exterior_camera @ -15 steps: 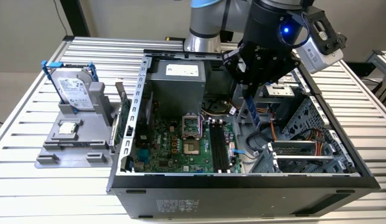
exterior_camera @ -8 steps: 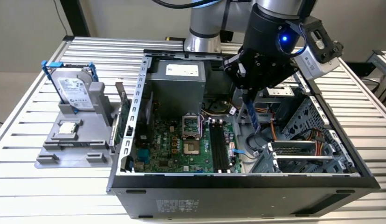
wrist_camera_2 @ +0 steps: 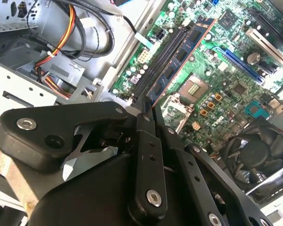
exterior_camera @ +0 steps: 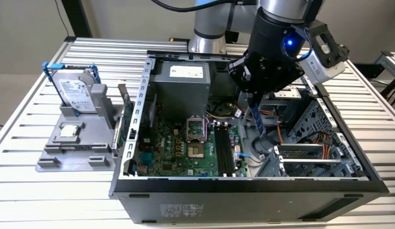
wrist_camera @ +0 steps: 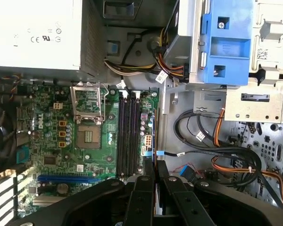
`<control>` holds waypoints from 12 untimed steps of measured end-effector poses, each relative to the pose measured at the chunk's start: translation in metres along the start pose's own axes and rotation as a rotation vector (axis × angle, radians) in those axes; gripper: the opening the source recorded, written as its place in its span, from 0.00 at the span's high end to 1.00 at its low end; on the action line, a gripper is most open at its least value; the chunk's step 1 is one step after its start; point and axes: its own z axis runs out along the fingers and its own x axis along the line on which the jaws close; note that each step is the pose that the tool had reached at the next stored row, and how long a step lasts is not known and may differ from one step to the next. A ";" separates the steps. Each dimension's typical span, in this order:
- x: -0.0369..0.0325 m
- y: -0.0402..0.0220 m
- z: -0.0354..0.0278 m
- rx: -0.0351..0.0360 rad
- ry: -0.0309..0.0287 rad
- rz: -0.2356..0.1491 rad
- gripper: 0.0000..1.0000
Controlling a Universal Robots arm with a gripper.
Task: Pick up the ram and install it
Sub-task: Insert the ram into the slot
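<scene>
Tool (wrist_camera_2: 149, 112) pinched shut, hanging inside the open computer case (exterior_camera: 144, 95) on the counter (exterior_camera: 57, 191), above the motherboard (wrist_camera: 52, 141). Black memory slots (wrist_camera: 129, 136) look bare. The ram (wrist_camera_2: 179, 59) rides on edge in the tool, just beside them: picked up, not yet seated.
</scene>
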 end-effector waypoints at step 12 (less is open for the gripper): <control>0.0002 0.0004 0.0075 0.0041 0.0001 0.000 1.00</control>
